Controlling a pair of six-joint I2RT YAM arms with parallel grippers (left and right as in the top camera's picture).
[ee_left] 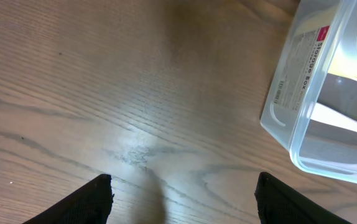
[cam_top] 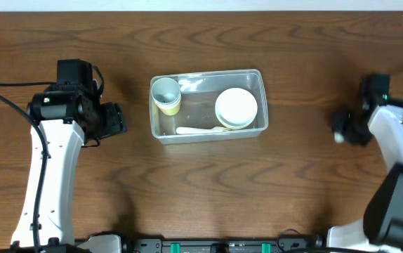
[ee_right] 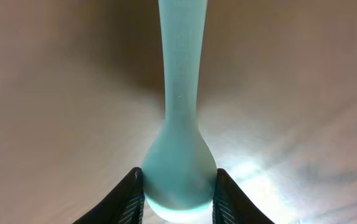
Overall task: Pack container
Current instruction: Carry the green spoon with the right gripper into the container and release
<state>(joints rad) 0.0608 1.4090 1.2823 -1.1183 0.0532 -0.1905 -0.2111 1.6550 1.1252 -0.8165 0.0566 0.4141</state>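
Observation:
The clear container stands mid-table and holds a yellow cup, a white bowl and a white spoon. My left gripper is open and empty, well above the bare wood just left of the container; the container's corner shows in the left wrist view beyond the open fingers. My right gripper is far to the right of the container. In the right wrist view it is shut on the bowl end of a pale teal spoon, whose handle points away from the fingers.
Dark wood table all round. A label is stuck on the container's side wall. The left arm reaches in from the front left and the right arm from the front right.

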